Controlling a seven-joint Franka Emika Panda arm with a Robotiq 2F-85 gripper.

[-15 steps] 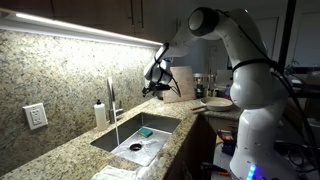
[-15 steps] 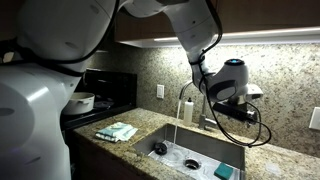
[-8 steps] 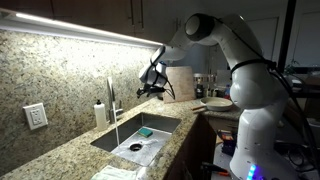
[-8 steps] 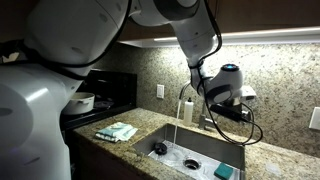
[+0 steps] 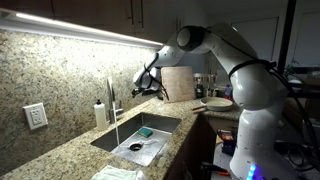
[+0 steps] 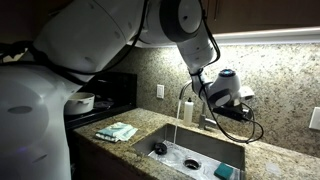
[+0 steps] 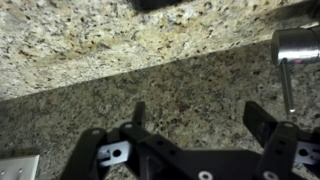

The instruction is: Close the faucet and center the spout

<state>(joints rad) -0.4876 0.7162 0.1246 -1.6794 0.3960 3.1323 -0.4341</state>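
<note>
Speckled granite table [image 5: 60, 155] and backsplash under cabinet lights, with a steel sink [image 5: 165, 123] set in. Tall slim chrome gooseneck faucet [image 5: 112, 102] stands at the sink's back edge, just beside a small white soap bottle [image 5: 99, 114]. Its thin arched metal spout [image 5: 111, 86] points its nozzle down over the basin. Black robot hand [image 5: 141, 90] hangs in the air near the faucet, not touching it. Wrist view: fingers [image 7: 262, 122] spread apart, gripping nothing; a chrome faucet part sits upper right.

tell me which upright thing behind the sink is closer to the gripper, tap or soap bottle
The chrome faucet; the white soap bottle stands on its far side from the open gripper.
</note>
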